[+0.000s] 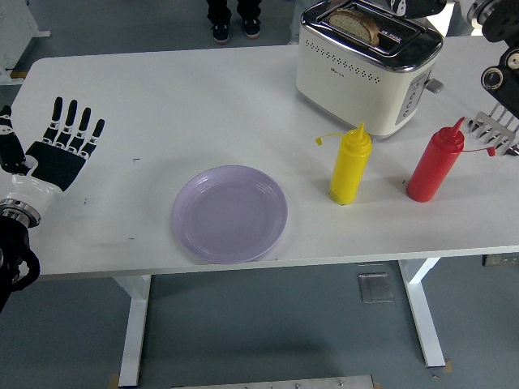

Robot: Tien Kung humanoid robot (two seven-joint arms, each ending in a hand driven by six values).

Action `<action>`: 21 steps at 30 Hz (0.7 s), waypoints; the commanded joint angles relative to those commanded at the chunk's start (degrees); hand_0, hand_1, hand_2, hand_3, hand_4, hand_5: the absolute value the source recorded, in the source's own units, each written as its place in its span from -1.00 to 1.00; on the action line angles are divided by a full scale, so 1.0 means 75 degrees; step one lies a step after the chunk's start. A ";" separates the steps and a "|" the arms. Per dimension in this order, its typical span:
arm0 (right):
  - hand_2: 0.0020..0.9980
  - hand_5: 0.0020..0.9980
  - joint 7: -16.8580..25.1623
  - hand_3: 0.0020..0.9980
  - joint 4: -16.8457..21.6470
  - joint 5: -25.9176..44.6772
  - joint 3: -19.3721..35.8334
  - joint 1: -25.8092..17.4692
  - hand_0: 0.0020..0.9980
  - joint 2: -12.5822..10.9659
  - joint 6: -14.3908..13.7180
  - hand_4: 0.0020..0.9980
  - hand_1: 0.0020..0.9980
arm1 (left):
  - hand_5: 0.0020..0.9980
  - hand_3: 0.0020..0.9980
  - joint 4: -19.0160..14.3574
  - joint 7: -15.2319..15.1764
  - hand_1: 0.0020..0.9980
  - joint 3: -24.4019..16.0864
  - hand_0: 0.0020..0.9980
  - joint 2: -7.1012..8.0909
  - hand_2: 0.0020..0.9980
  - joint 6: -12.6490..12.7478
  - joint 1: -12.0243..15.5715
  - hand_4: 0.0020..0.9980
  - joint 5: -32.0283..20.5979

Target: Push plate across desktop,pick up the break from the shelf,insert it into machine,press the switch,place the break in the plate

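A slice of bread (354, 23) stands in a slot of the cream toaster (365, 69) at the back of the table. The toaster's lever (435, 84) sticks out on its right side. The lilac plate (229, 212) lies bare near the front edge. My left hand (65, 142) hovers open over the table's left side, far from the plate. My right arm (496, 49) comes in at the top right. Its hand (418, 6) hovers just behind the toaster's top and is cut off by the picture's edge, a little right of the bread.
A yellow squeeze bottle (350, 164) and a red one (434, 164) stand in front of the toaster. A metal rack (496, 130) sits at the right edge. A person's feet (233, 20) show beyond the table's far side.
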 joint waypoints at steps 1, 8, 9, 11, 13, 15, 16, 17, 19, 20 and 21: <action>0.31 -0.65 -0.0003 0.39 -0.0079 0.0019 -0.0068 0.0079 -0.07 0.0060 0.0001 0.36 0.11 | 1.00 0.39 0.0004 0.0000 0.48 0.0003 0.62 0.0005 0.40 0.0000 -0.0002 0.59 0.0000; 0.32 -0.61 -0.0156 0.40 -0.0916 0.0167 -0.0734 0.0720 -0.08 0.0706 0.0156 0.38 0.11 | 1.00 0.39 0.0045 -0.0004 0.48 0.0038 0.62 0.0058 0.40 0.0000 -0.0015 0.58 -0.0002; 0.35 -0.56 -0.0190 0.42 -0.1034 0.0181 -0.0814 0.0791 -0.09 0.0788 0.0201 0.39 0.12 | 1.00 0.39 0.0050 -0.0004 0.48 0.0044 0.62 0.0065 0.40 0.0000 -0.0015 0.58 -0.0002; 0.35 -0.56 -0.0265 0.42 -0.1337 0.0233 -0.1009 0.0948 -0.09 0.0978 0.0305 0.39 0.12 | 1.00 0.39 0.0060 -0.0005 0.48 0.0062 0.62 0.0083 0.40 0.0001 -0.0011 0.58 -0.0002; 0.35 -0.56 -0.0310 0.42 -0.1595 0.0302 -0.1187 0.1084 -0.09 0.1156 0.0356 0.39 0.12 | 1.00 0.39 0.0069 -0.0007 0.48 0.0071 0.62 0.0099 0.40 0.0000 -0.0008 0.58 -0.0002; 0.38 -0.51 -0.0339 0.44 -0.1910 0.0398 -0.1385 0.1230 -0.09 0.1357 0.0388 0.42 0.12 | 1.00 0.39 0.0078 -0.0007 0.48 0.0076 0.62 0.0115 0.40 0.0000 -0.0006 0.58 -0.0002; 0.38 -0.51 -0.0345 0.44 -0.2009 0.0427 -0.1440 0.1270 -0.09 0.1414 0.0395 0.42 0.12 | 1.00 0.39 0.0080 -0.0007 0.48 0.0078 0.62 0.0119 0.40 -0.0001 -0.0005 0.58 -0.0002; 0.38 -0.51 -0.0349 0.44 -0.2136 0.0463 -0.1512 0.1319 -0.09 0.1492 0.0400 0.42 0.12 | 1.00 0.39 0.0083 -0.0008 0.48 0.0084 0.62 0.0125 0.40 0.0000 -0.0004 0.58 -0.0002; 0.38 -0.51 -0.0356 0.44 -0.2382 0.0534 -0.1649 0.1405 -0.09 0.1637 0.0413 0.42 0.12 | 1.00 0.39 0.0089 -0.0008 0.48 0.0101 0.62 0.0138 0.40 -0.0001 0.0000 0.58 -0.0002; 0.38 -0.51 -0.0365 0.44 -0.2550 0.0596 -0.1755 0.1455 -0.09 0.1740 0.0429 0.42 0.12 | 1.00 0.39 0.0091 -0.0008 0.48 0.0119 0.62 0.0149 0.40 -0.0002 0.0006 0.58 -0.0003; 0.42 -0.46 -0.0372 0.48 -0.2690 0.0667 -0.1852 0.1494 -0.08 0.1824 0.0446 0.44 0.13 | 1.00 0.39 0.0092 -0.0008 0.48 0.0133 0.62 0.0159 0.40 -0.0002 0.0011 0.58 -0.0004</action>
